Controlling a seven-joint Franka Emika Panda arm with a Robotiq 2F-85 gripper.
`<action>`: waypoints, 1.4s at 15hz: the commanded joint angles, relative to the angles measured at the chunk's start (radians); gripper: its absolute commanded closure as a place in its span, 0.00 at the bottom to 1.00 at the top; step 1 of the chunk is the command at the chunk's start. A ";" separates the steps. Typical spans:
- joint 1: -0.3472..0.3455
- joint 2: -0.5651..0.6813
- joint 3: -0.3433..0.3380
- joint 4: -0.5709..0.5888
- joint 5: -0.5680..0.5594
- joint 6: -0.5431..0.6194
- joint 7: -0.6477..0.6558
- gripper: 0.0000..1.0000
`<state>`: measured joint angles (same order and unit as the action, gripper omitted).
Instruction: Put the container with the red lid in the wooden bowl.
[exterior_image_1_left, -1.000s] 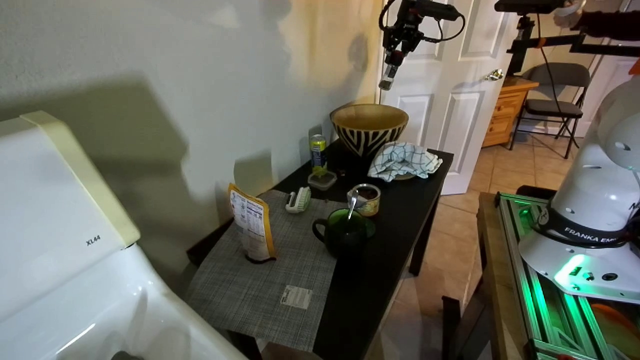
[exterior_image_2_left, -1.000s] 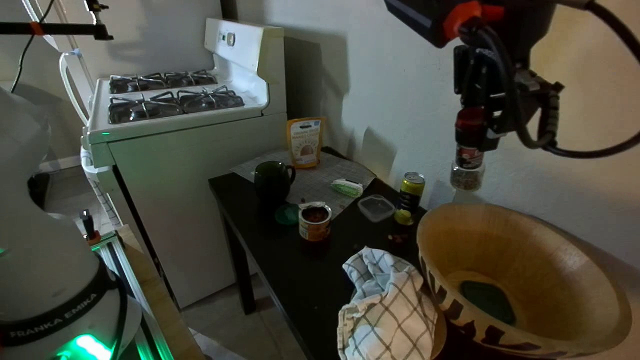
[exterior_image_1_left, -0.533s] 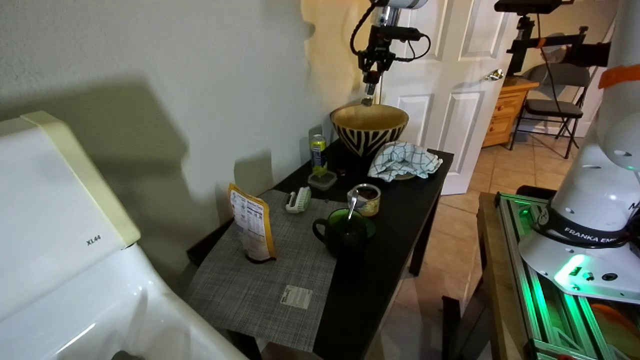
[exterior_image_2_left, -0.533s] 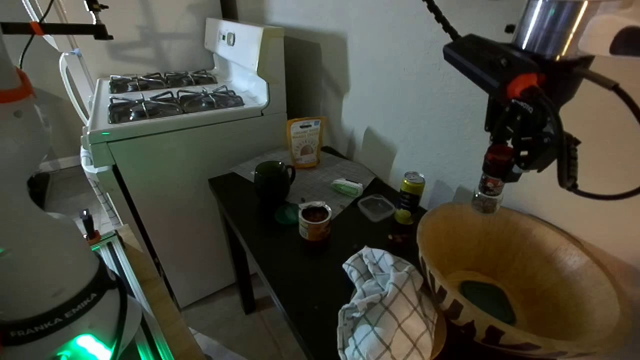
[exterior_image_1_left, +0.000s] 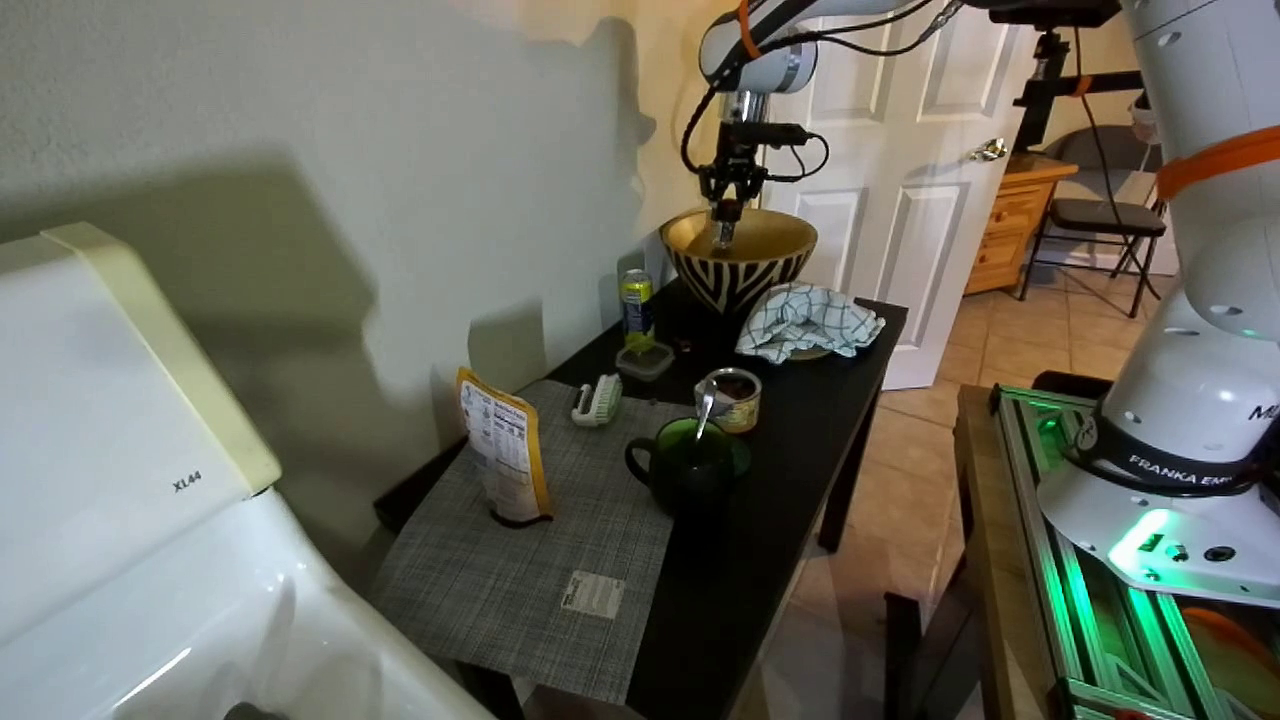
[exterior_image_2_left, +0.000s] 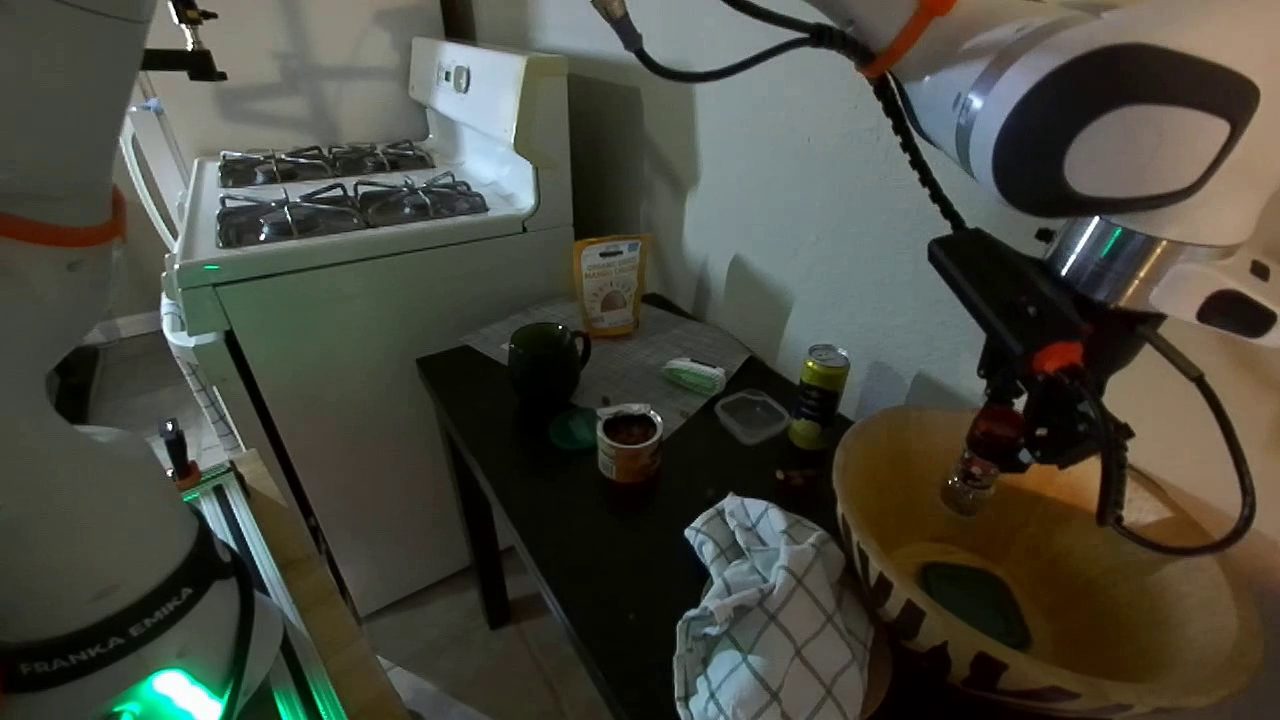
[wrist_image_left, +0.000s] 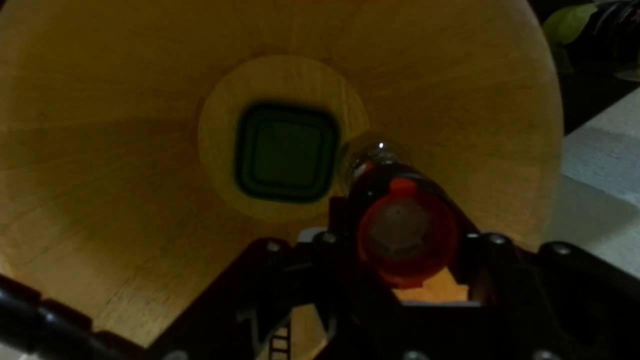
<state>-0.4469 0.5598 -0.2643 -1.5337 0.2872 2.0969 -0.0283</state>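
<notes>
The container with the red lid (exterior_image_2_left: 970, 482) is a small clear jar, held tilted with its lid upward. My gripper (exterior_image_2_left: 1010, 440) is shut around its upper part. In the wrist view the red lid (wrist_image_left: 407, 235) sits between the two fingers. The wooden bowl (exterior_image_1_left: 735, 275) stands at the far end of the dark table. The jar hangs inside the bowl's opening, below the rim level, in both exterior views. In the wrist view the bowl's tan inside (wrist_image_left: 125, 125) fills most of the picture. The jar's bottom seems to be above the bowl's floor; contact cannot be told.
A dark green square lid (wrist_image_left: 287, 152) lies on the bowl's floor. A checked cloth (exterior_image_2_left: 775, 620) and a yellow can (exterior_image_2_left: 820, 395) stand close to the bowl. An opened tin (exterior_image_2_left: 630, 445), a green mug (exterior_image_2_left: 545, 365) and a pouch (exterior_image_2_left: 611, 285) are farther along the table.
My gripper has come down from above the bowl, with the jar still held, so that the jar is now inside the bowl's opening. The bowl and table items have not moved.
</notes>
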 joint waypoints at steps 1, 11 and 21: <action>-0.050 0.065 0.038 0.051 0.030 -0.006 -0.019 0.79; 0.009 0.172 0.023 0.119 -0.068 -0.004 0.132 0.79; 0.057 0.242 -0.015 0.171 -0.175 -0.017 0.292 0.79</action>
<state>-0.4028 0.7656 -0.2549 -1.3984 0.1403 2.0999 0.2158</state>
